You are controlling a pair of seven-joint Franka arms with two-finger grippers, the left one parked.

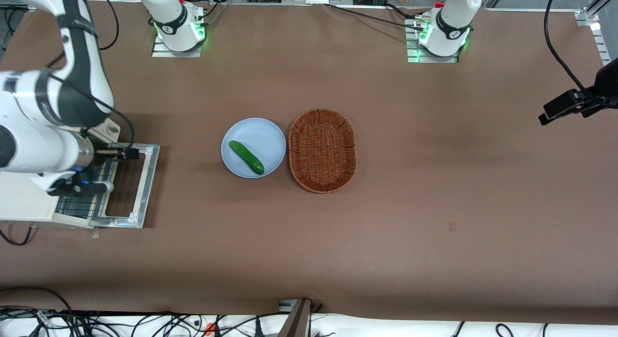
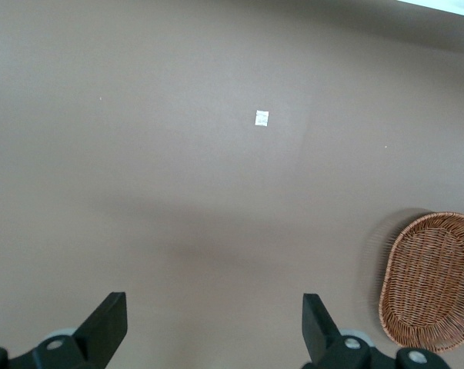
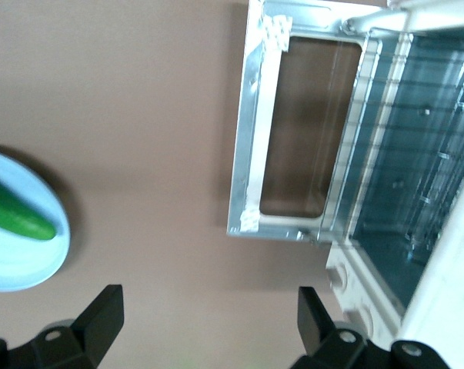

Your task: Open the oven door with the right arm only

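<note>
The large white jointed right arm (image 1: pixel 46 110) has dark grey elbow sections and a silvery metal wrist ring. A thin black cable loops along it. Its small black two-fingered hand (image 3: pixel 208 327), fingers set apart over the brown tabletop (image 1: pixel 434 182), carries blue bits and round screws.

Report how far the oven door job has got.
Done, by the look of it: the oven door lies folded down flat on the table, and the wire rack inside the oven shows. In hand: nothing; the gripper hangs open above the table in front of the door, holding nothing. Left: apparently only pulling the right arm away. The cucumber lies on its plate.
</note>
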